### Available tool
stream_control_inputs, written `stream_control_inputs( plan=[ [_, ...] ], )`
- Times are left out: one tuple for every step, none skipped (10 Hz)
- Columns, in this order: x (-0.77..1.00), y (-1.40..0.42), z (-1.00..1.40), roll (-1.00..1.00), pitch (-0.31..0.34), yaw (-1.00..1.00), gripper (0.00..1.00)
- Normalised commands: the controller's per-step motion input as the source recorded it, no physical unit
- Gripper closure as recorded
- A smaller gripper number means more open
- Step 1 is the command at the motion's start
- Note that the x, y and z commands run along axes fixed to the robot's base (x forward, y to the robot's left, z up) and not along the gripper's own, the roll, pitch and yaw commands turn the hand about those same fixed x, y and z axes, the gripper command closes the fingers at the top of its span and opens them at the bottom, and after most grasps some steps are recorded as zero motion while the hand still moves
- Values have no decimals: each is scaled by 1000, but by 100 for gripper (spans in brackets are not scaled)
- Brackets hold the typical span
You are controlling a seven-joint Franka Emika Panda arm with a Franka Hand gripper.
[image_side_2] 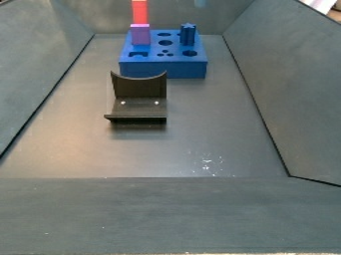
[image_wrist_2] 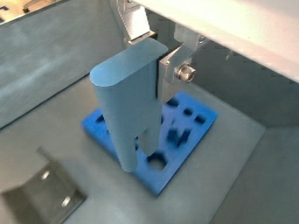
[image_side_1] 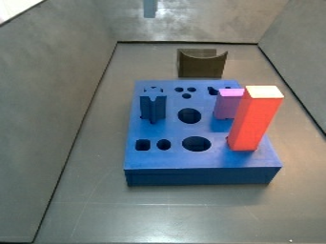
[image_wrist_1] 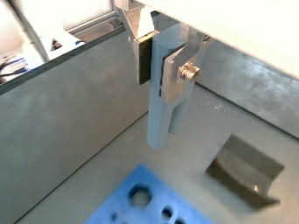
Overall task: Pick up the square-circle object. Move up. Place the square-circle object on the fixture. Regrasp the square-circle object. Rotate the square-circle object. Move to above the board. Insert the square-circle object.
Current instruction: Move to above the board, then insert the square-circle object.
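One board point(image_side_1: 166, 167), one fixture point(image_side_1: 200, 63), one claw point(image_wrist_1: 163, 61)

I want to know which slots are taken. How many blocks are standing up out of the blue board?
3: a tall red block at one edge, a small pink block beside it, and a dark blue piece on the opposite side. The gripper, above, holds the square-circle object.
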Motion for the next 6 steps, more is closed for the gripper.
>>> stream_control_inputs(
  plan=[
    [276, -1000, 230, -5, 131, 13, 100],
    [284, -920, 222, -5, 136, 12, 100],
    [219, -676, 167, 2, 130, 15, 100],
    [146, -354, 96, 12, 117, 10, 100],
    [119, -246, 70, 17, 106, 10, 100],
    [0, -46, 0, 0, 0, 0, 100]
  ],
)
